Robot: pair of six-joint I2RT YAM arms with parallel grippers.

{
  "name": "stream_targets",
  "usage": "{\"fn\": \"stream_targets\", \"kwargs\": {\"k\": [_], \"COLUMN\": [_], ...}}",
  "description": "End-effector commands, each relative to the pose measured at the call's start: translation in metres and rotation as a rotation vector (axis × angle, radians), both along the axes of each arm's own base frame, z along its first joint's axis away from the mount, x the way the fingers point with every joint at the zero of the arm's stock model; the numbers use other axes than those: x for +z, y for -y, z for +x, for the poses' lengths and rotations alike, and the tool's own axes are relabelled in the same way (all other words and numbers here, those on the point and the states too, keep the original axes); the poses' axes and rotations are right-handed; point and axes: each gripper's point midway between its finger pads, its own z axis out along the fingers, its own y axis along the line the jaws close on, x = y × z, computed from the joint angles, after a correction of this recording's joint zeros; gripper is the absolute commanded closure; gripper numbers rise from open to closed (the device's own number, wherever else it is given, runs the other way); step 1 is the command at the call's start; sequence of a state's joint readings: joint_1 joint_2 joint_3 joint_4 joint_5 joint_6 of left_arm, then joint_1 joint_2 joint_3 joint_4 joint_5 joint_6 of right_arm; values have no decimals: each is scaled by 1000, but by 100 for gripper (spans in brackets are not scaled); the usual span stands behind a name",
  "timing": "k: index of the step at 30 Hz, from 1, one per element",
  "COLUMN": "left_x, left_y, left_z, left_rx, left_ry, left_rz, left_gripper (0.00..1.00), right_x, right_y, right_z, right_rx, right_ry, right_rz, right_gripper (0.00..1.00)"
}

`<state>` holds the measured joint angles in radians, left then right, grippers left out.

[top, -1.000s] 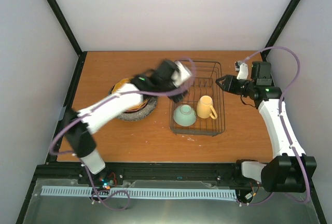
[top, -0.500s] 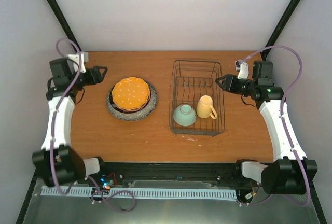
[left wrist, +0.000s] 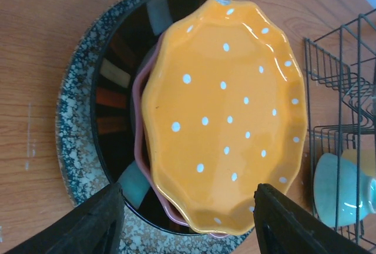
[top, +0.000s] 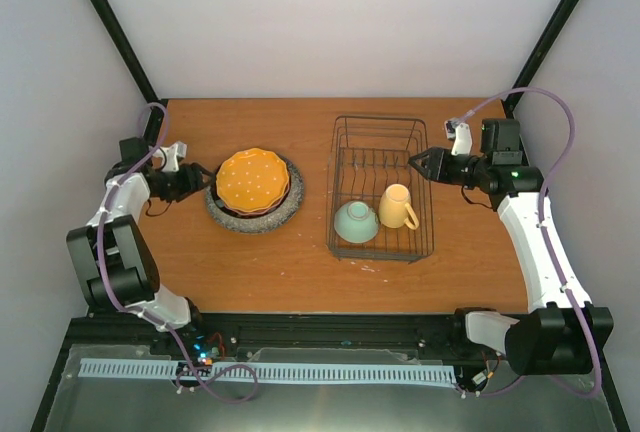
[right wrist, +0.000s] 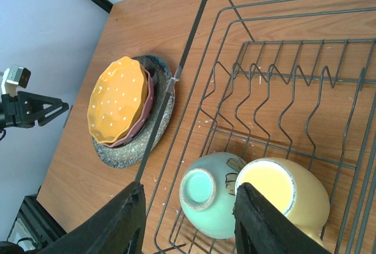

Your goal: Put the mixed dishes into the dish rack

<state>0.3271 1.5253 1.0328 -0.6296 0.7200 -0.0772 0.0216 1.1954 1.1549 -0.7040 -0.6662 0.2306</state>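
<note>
The orange white-dotted scalloped plate (top: 253, 179) tops a stack with a pink plate under it, on the dark-rimmed plate (left wrist: 120, 83) and the large grey speckled plate (top: 256, 220). The stack also shows in the right wrist view (right wrist: 117, 101). The black wire dish rack (top: 380, 132) holds the pale green bowl (top: 355, 222), upside down, and the yellow mug (top: 397, 206), also upside down. My left gripper (top: 203, 179) is open and empty just left of the stack. My right gripper (top: 415, 162) is open and empty over the rack's right edge.
The rack's plate slots (right wrist: 282, 98) at its far end hold nothing. Black frame posts (top: 110, 32) and white walls close in the table on three sides. The table's near edge (top: 300, 314) runs in front of the arm bases.
My left arm has swung from the rack, out to the far left, and now sits low beside the plate stack. My right gripper has shifted slightly left.
</note>
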Motion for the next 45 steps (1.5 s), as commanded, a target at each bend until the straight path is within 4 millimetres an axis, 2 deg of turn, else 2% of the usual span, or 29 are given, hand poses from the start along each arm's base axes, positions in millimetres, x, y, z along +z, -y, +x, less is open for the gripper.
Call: {"fn": "stream_targets", "kwargs": {"k": [1,5,11,19,23,32,35,39,45], "left_x": [-5,-22,-48,-49,-52,-64,-65,-59,-36], "left_y": [-12,-9,7,10,8,14,14,12,10], "left_z": [9,14,21,27,31,32,32,34,39], "left_rx": [1,-12,-58,-70,-74,-96,-100,-94,-88], "left_ry": [-4,-43,-106,-92,-98,-119,-118,-101,-53], "left_rz": [69,72,105,135,147,140,141,155,175], "left_gripper": [41,51,50,51,66,78,85,99,99], "right_x": [8,6,5,0,0,-4,-3,-5,-5], "right_y": [-4,-5,-6,-6,-7,-7,-7,-7,-9], "right_z": [-1,1,2,2,3,3,3,3,3], "right_rx": [21,23,22,22,22,21,21,21,23], "right_ry": [26,26,22,7,5,-5,-4,-10,-11], "right_rz": [0,4,4,1,3,-6,-8,-10,-11], "right_gripper": [59,59,59,59,59,59,59,59,59]}}
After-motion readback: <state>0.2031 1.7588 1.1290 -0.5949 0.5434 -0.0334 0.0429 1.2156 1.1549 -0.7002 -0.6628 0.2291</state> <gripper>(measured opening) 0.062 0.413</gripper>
